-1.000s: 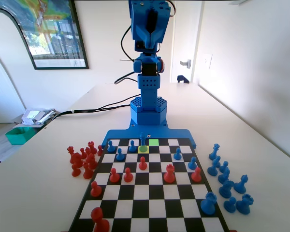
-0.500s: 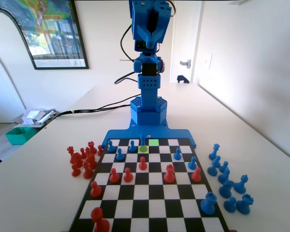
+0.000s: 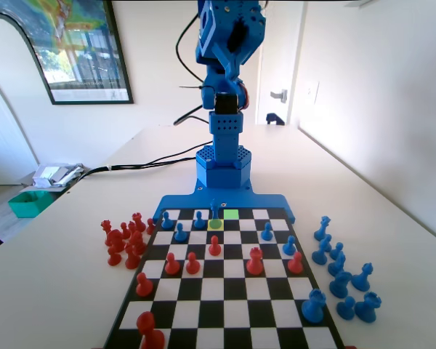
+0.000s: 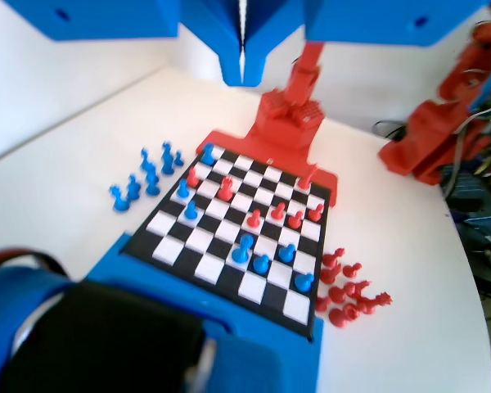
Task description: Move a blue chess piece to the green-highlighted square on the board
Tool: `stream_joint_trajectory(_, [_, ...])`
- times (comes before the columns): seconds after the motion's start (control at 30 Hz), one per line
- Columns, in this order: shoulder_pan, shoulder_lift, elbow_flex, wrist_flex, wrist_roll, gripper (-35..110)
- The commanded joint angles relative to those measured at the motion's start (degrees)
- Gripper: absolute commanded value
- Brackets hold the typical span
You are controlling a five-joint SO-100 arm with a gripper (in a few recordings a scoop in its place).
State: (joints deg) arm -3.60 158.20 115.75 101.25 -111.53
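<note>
Right, fixed view: your gripper (image 3: 229, 43) is raised high, and the blue chess piece (image 3: 216, 211) stands far below it, beside the green-highlighted square (image 3: 231, 214). It looks light, rigid, tippy; pinch the narrow stem. Wrist view: jaws of the gripper (image 4: 242, 78) pressed together, holding nothing, the board (image 4: 229, 299) well beneath. Blur hides which piece is yours.

Red pieces (image 3: 123, 241) beside board; framed picture (image 3: 78, 47).
</note>
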Motion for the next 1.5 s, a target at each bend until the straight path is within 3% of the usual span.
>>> stream_joint_trajectory(0.0, [0.3,-7.5,-5.5,1.1,-6.0,1])
stream_joint_trajectory(0.27, [8.1,-22.1,-5.4,-0.2,-21.7,1])
stream_joint_trajectory(0.53, [15.0,-31.1,3.3,-11.1,-33.7,1])
stream_joint_trajectory(1.47, [12.0,-46.4,16.7,-34.9,-33.4,11])
